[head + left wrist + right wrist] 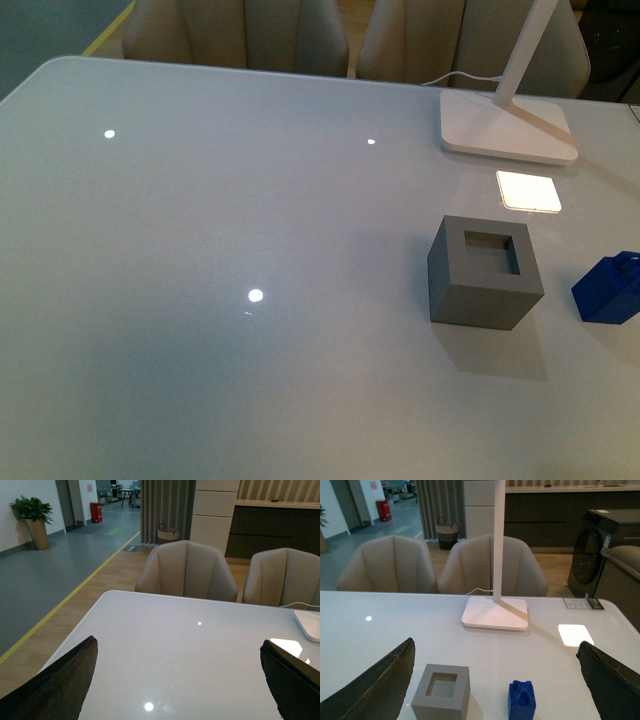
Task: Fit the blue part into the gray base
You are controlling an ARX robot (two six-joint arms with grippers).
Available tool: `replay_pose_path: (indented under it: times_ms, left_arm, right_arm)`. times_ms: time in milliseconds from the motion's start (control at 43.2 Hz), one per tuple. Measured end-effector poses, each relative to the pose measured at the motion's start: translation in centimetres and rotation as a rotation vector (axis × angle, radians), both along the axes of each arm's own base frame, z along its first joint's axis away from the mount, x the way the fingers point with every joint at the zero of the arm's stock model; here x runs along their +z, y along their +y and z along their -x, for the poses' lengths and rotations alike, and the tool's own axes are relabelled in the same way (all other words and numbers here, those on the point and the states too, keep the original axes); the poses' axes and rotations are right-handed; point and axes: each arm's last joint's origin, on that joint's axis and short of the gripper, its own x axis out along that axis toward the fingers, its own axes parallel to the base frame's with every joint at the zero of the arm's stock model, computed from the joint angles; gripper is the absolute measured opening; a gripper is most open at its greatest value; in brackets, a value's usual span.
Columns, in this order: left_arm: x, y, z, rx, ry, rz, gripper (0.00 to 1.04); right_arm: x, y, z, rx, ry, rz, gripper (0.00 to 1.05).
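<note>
We see the blue part [522, 700] on the bench [395, 625] just right of the gray base [441, 692], dead ahead of our right hand [495, 645], which hangs spread wide and empty, so that arm's nearer.

Only the robot's two grippers show, each through its own wrist camera. The left gripper [177, 643] appears as two broad fingers [55, 685], matte and very dark, near black with a brown cast. Each is a thick wedge that narrows to a blunt, slightly rounded tip. The surface looks faintly grainy, and the edge facing inward catches a thin paler line. The right gripper [495, 644] looks the same: two dark brown-black wedge fingers [375, 685], matte and rough-textured, with a lighter, worn-looking rim along the inner edge near the tip. The rest of each finger is cut off by the picture's edge.
</note>
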Motion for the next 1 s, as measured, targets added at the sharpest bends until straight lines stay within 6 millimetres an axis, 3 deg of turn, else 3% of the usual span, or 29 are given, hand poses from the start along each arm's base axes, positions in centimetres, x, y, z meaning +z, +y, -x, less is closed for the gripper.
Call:
replay_pose_path:
  times_ms: [741,880,996]
  left_arm:
    - [0.0,0.0,0.0,0.0,0.0,0.0,0.97]
    - [0.0,0.0,0.0,0.0,0.0,0.0,0.97]
    - [0.0,0.0,0.0,0.0,0.0,0.0,0.97]
  right_arm:
    - [0.0,0.0,0.0,-0.001,0.003,0.0,0.96]
    - [-0.8,-0.2,-0.5,-0.328,0.218,-0.032,0.96]
    - [-0.5,-0.9,-1.1,-0.379,0.265,-0.066,0.96]
